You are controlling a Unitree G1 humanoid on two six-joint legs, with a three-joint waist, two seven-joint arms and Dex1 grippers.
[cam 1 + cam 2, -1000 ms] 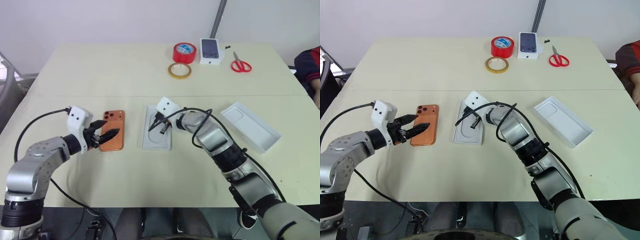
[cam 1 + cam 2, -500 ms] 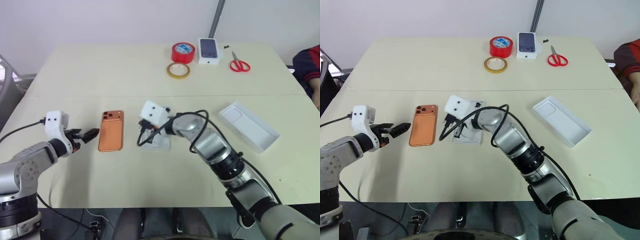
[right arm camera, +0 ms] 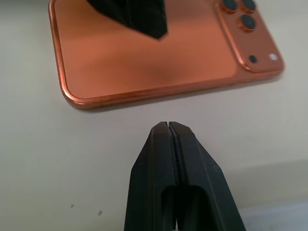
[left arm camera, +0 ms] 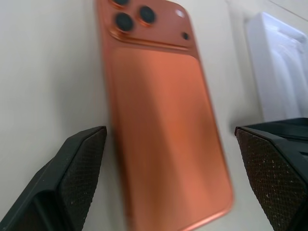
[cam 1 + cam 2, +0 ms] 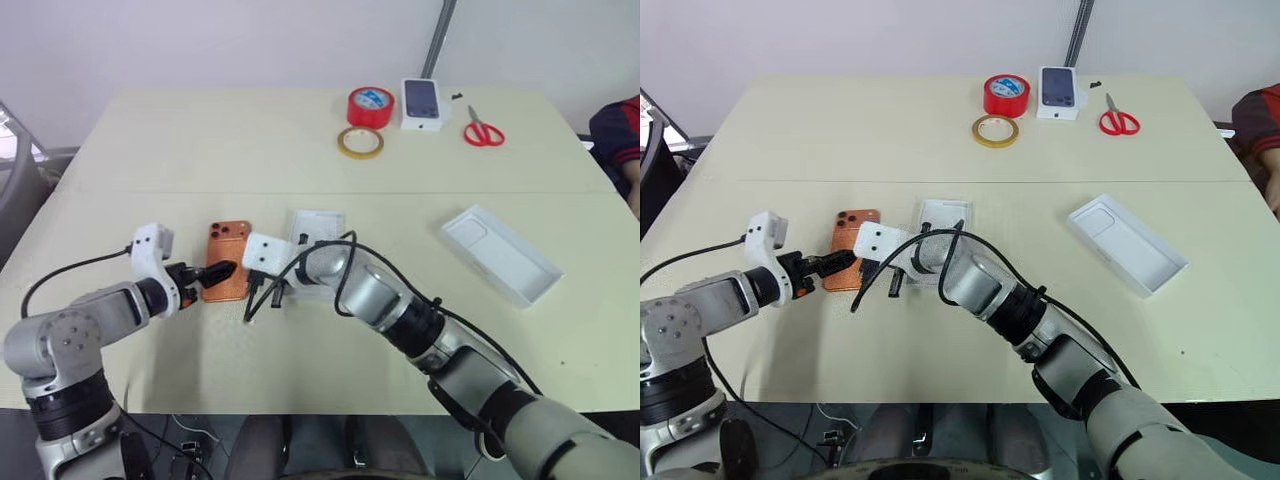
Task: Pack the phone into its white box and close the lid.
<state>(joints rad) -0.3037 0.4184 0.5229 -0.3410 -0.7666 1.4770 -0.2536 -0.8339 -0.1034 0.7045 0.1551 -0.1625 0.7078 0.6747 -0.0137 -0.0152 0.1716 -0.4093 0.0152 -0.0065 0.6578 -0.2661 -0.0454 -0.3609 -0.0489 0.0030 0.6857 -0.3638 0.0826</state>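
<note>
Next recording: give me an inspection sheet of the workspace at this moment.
Surface: pale table, seam across.
Job's things: phone flat, lenses up; white box beside it; lid apart, on the right.
Clutter: red tape, yellow tape ring, scissors, printed box.
Pincers: left pincer open astride phone; right pincer shut beside phone.
Cables: black cable on right arm.
Surroundings: person's sleeve.

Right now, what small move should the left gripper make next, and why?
Probably ease the left gripper down and close on the phone. Its fingers stand open on either side of the phone, which lies flat on the table, and the right gripper is shut beside the phone's long edge.
</note>
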